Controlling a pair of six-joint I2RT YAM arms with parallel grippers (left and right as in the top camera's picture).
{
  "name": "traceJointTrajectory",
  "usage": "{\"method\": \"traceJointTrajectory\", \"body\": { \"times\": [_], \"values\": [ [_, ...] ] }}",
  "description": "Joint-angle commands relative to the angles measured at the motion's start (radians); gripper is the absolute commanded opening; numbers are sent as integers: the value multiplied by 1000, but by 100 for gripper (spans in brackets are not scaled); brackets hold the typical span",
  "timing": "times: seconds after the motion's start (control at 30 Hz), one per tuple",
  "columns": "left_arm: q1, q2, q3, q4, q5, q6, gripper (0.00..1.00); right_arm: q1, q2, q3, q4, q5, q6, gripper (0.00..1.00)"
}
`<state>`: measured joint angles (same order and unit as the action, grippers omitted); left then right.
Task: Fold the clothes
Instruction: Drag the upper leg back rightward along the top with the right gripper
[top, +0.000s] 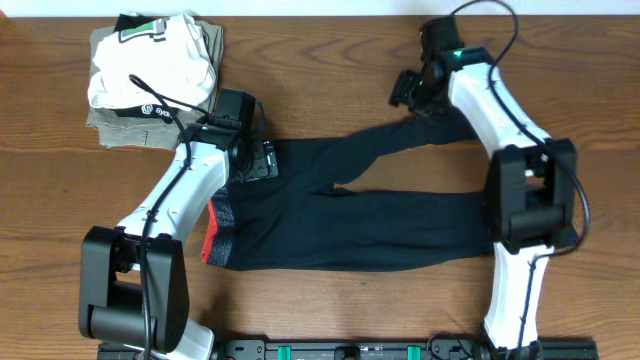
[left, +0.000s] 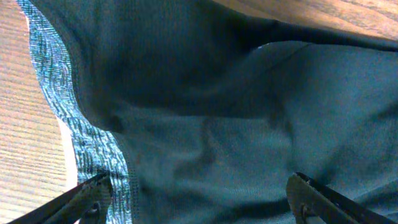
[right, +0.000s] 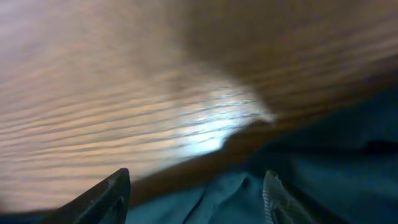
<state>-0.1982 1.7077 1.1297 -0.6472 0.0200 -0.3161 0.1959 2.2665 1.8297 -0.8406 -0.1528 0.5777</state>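
Observation:
The clothes, a pair of black long pants (top: 380, 225), lie spread across the table. Their grey waistband (top: 224, 222), with its red lining (top: 211, 246) showing, is at the left, and the legs run right. The upper leg angles up toward the far right. My left gripper (top: 262, 160) hovers over the waist end, open wide. In the left wrist view the left gripper (left: 199, 200) spans black fabric, with the waistband (left: 68, 118) by its left finger. My right gripper (top: 408, 90) is above the upper leg's end. The right wrist view shows the right gripper (right: 193, 199) open, with dark fabric (right: 323, 168) below it.
A stack of folded garments (top: 150, 75), white on olive, sits at the back left close to the left arm. Bare wooden table (top: 330, 70) lies between the arms at the back. The arm bases and a black rail (top: 340, 350) line the front edge.

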Motion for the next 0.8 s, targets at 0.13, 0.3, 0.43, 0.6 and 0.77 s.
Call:
{"method": "traceJointTrajectory", "body": {
  "times": [0.13,0.3,0.43,0.6,0.77],
  "values": [
    [3,4,-10,-10,-1,9,91,13,74,10,0,14,51,65],
    [3,4,-10,-10,-1,9,91,13,82,10,-1,27,51,37],
    [3,4,-10,-10,-1,9,91,10,81,28,-17,48,51,9],
    [3,4,-10,-10,-1,9,91,-1,80,113,-111,91,51,1],
    [3,4,-10,-10,-2,9,91,-5,80,261,-286,227,50,1]
  ]
}}
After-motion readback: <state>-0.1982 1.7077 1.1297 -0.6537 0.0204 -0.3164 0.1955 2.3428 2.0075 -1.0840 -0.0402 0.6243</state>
